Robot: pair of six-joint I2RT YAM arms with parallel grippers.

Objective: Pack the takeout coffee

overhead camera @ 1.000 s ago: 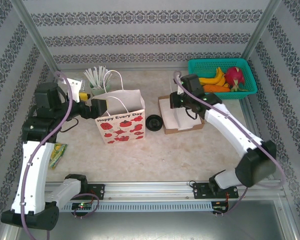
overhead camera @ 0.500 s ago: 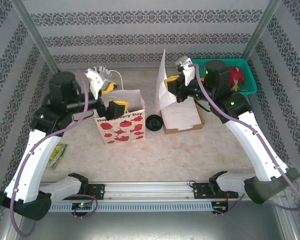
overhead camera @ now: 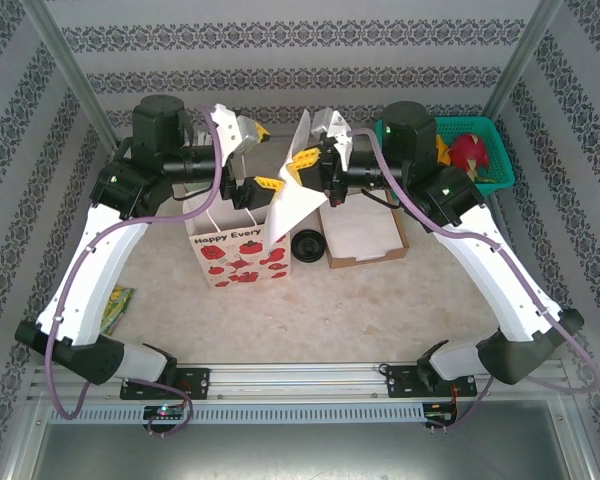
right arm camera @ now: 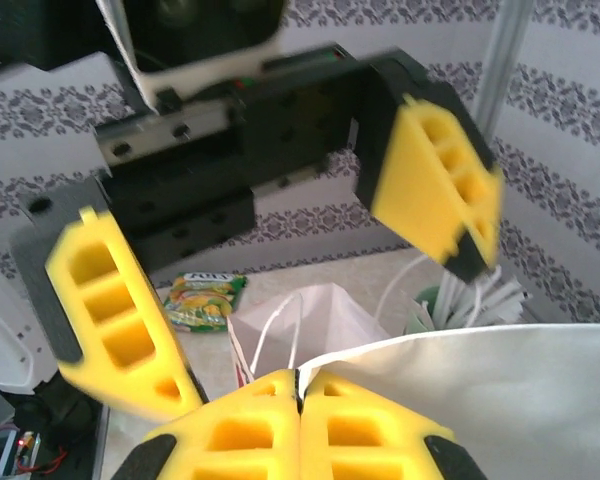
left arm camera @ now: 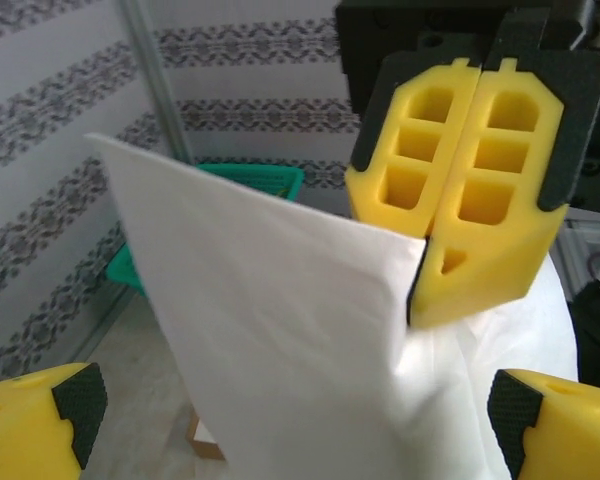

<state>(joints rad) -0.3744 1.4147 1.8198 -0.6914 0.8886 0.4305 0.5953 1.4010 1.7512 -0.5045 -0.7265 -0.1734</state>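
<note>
The takeout coffee is out of view. My right gripper (overhead camera: 306,160) is raised above the table and shut on the edge of a white sheet of paper (overhead camera: 296,205), which hangs down over the gift bag (overhead camera: 238,255). In the right wrist view its fingers (right arm camera: 230,430) pinch the paper (right arm camera: 480,400) together. My left gripper (overhead camera: 263,158) faces it at the same height, open, one finger on each side of the paper (left arm camera: 280,340) without touching it. A round black lid (overhead camera: 307,245) lies on the table beside the bag.
An open cardboard box (overhead camera: 365,240) sits right of the lid. A green basket (overhead camera: 495,160) of fruit stands back right. A snack packet (overhead camera: 115,308) lies at the left. A cup of white straws (right arm camera: 480,295) stands behind the bag.
Both arms rose and swung toward each other. The right gripper lifted the white paper out of the cardboard box to above the gift bag; the left gripper came up from the bag to meet it.
</note>
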